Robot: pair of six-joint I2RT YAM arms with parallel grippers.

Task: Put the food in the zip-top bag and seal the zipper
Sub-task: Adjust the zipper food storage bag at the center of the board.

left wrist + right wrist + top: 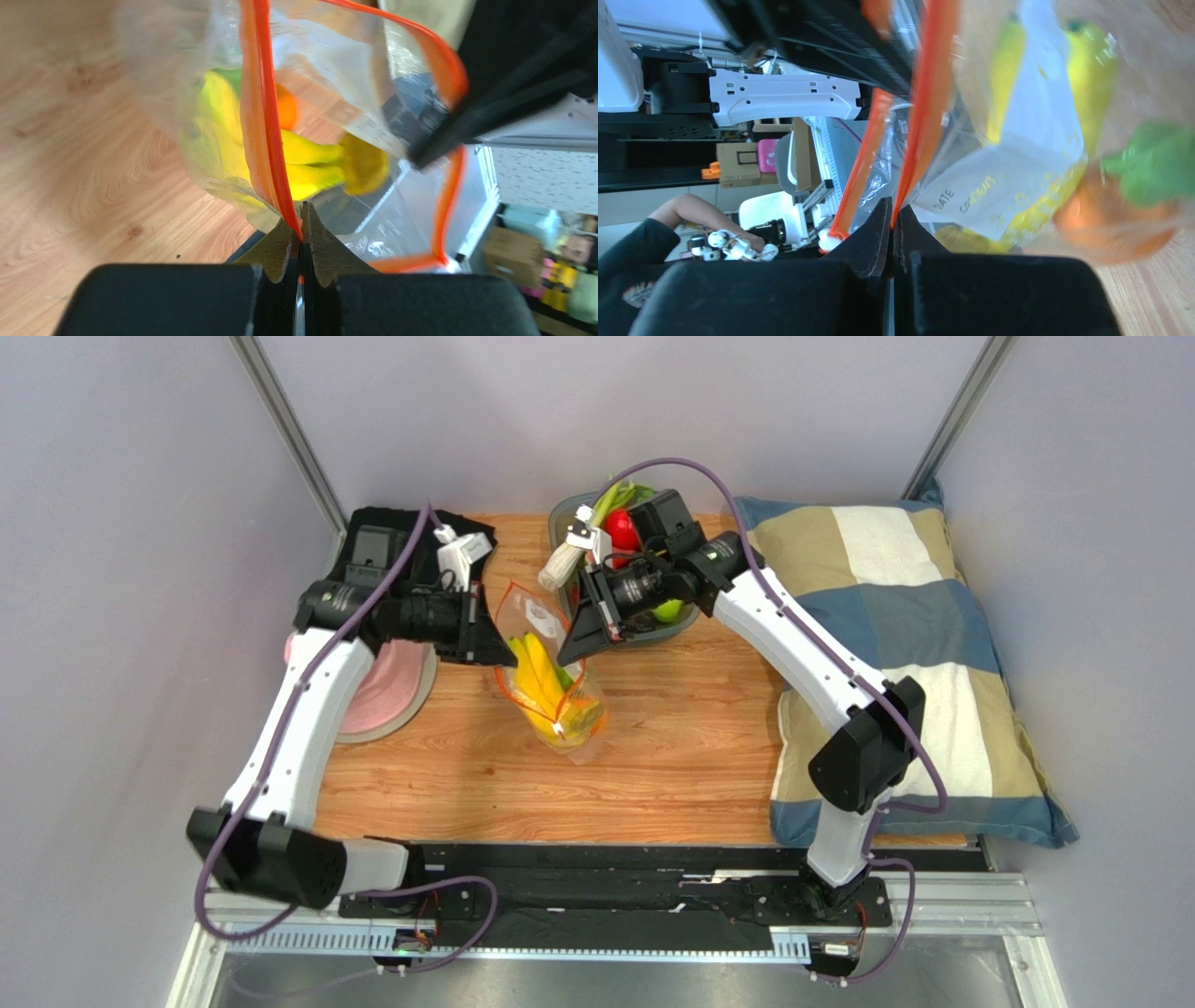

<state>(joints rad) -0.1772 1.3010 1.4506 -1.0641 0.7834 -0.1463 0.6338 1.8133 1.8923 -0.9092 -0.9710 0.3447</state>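
The left fingers (286, 250) are clenched on the zipper (265, 126), and the orange-red strip runs straight up out of the pinch at their tips. The right fingers (875, 234) are clamped tight on the same strip at the opposite side of the mouth. One orange-red lip is caught at their tips, and the other lip hangs free just to the left of them in the right wrist view.

The zip-top bag (550, 686) hangs between the two pairs of fingers with its mouth pulled apart. Its lower end is down by the wooden surface (673, 756), below both grips and a little nearer the arm bases.

Inside the bag, just beyond the left fingers' tips, lies the yellow banana (312, 164). The orange (1113, 227) with its green leaf sits to the right of the right fingers, past the white label (990, 189), which is on the bag wall close beside their tips.

Behind the right fingers, on the far side from the bag, the grey tray (687, 627) holds a red fruit (622, 532) and a green fruit (671, 611). A pink plate (393, 693) lies on the outer side of the left fingers, partly under that arm. A checked pillow (898, 644) lies well apart from the right fingers, beyond the right arm
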